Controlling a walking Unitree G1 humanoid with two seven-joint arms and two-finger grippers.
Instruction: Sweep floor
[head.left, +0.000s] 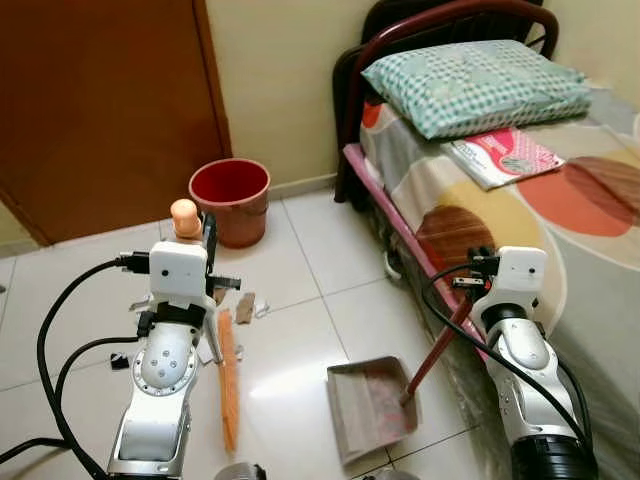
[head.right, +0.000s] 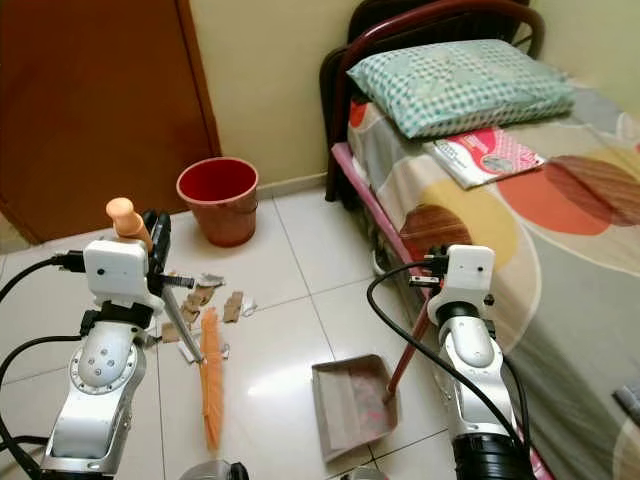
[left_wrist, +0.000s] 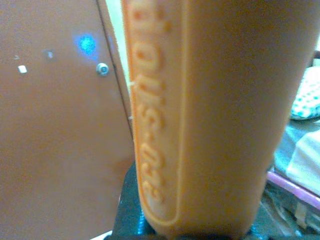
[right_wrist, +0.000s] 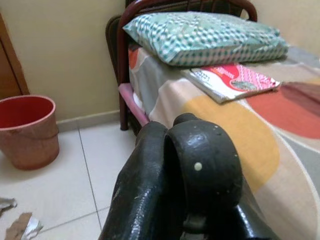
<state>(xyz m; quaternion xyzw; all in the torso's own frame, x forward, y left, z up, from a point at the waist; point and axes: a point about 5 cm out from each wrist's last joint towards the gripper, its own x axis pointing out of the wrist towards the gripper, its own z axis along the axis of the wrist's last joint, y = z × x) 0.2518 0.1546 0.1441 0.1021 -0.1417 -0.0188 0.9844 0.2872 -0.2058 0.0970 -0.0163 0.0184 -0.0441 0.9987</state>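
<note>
Our left claw (head.right: 150, 240) clenched the orange broom (head.right: 209, 375), its bristles on the floor below beside paper scraps (head.right: 205, 295); our right claw (head.left: 478, 277) clenched the dustpan (head.left: 370, 405) handle.

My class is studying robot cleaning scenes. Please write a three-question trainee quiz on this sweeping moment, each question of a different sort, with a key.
1. True or false: the dustpan rests on the floor beside the bed.
2. What does the left gripper hold? A) mop B) orange broom C) towel
3. Fill in: the paper scraps lie between the broom and the red ____.

Key: 1 true; 2 B; 3 bucket.
</note>
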